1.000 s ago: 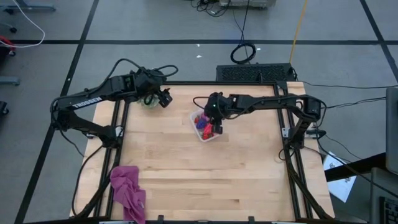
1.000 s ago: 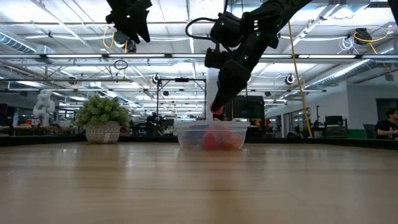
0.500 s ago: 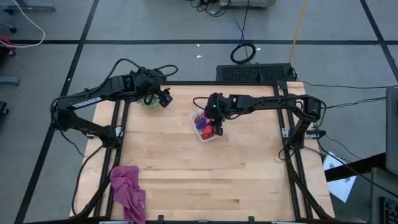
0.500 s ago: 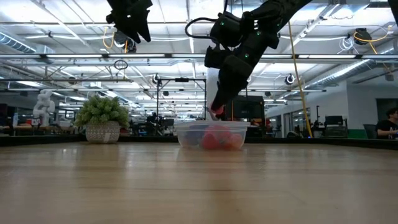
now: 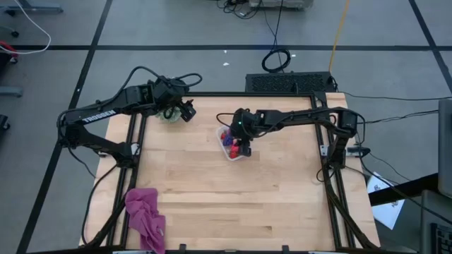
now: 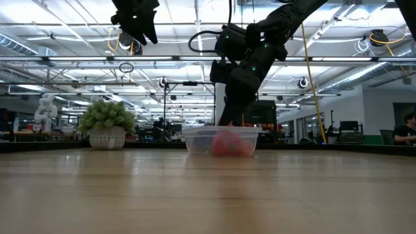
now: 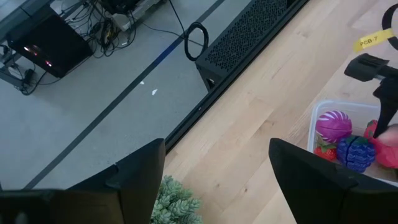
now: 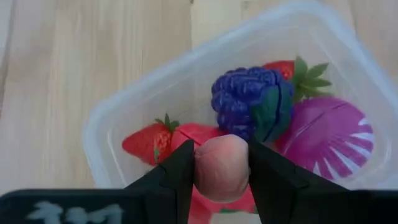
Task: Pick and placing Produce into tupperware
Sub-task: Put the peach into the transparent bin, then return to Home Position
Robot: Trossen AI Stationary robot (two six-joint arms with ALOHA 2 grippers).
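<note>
— wooden table [image 5: 212, 190] first, then. where's the tupperware [image 5: 233, 142] on it?

— toward the far side, a little right of the middle, flat on the boards. from table height it [image 6: 221, 140] reads as a clear tub with red shapes showing through the wall.

— what's inside?

— a purple berry [image 8: 252, 102] with green leaves, a magenta striped piece [image 8: 333, 140] beside it, and two red strawberries, one [image 8: 146, 142] near the close wall and one [image 8: 283, 68] behind the berry.

— and the right gripper [image 8: 221, 167]?

— right over the open tub, fingers [image 8: 273, 180] clamped on a pale pink rounded piece [image 8: 221, 168]. that piece sits above the fruit in the tub; i can't tell whether it touches any of it. from above, the gripper [image 5: 242, 140] covers part of the tub.

— the left gripper [image 5: 185, 111]?

— up near the far left corner of the table, well apart from the tub, fingers [image 7: 311, 174] spread and nothing between them. a green spiky plant [image 5: 169, 114] in a small pot stands just under it.

— anything else around?

— a magenta cloth [image 5: 146, 217] crumpled at the near left edge, and a black grille box [image 5: 289, 82] beyond the far edge with a coiled cable [image 5: 276, 60] on the floor behind it.
</note>
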